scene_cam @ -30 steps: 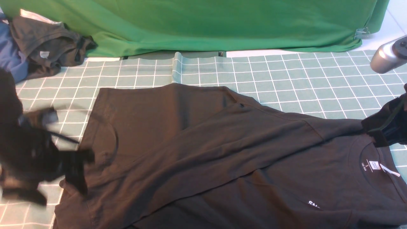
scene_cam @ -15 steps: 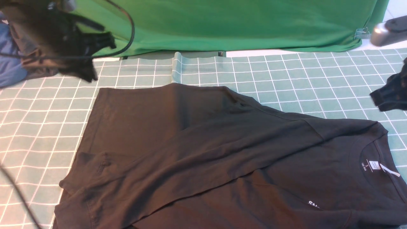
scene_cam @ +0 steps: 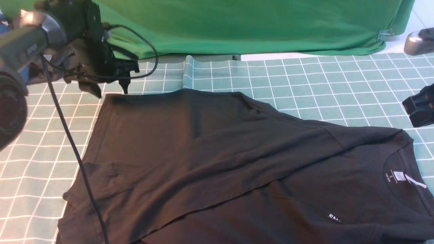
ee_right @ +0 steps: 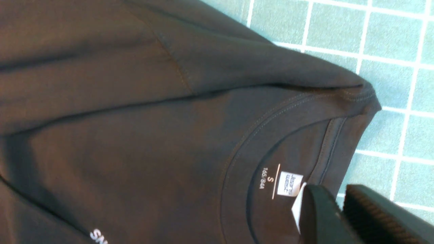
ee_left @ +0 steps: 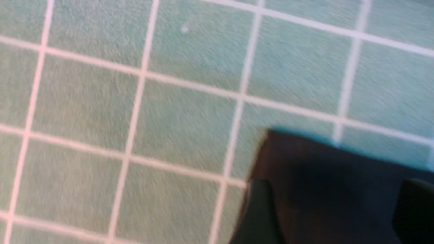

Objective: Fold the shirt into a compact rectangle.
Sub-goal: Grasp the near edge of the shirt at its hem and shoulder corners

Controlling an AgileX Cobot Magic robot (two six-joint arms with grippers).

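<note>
Neck label [ee_right: 289,183] on the shirt [scene_cam: 217,162] reads "jeans west", S, 165/84A, just beside the right gripper [ee_right: 334,194]; that gripper is empty. The left gripper [scene_cam: 111,92] is spread wide and empty.

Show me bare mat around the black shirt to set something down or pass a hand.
Widest: the grid mat between the shirt and the green cloth, centre to right. A second strip lies left of the shirt, crossed by a black cable. Crowded: the far-left corner at the left hand, and the right edge by the right hand.
</note>
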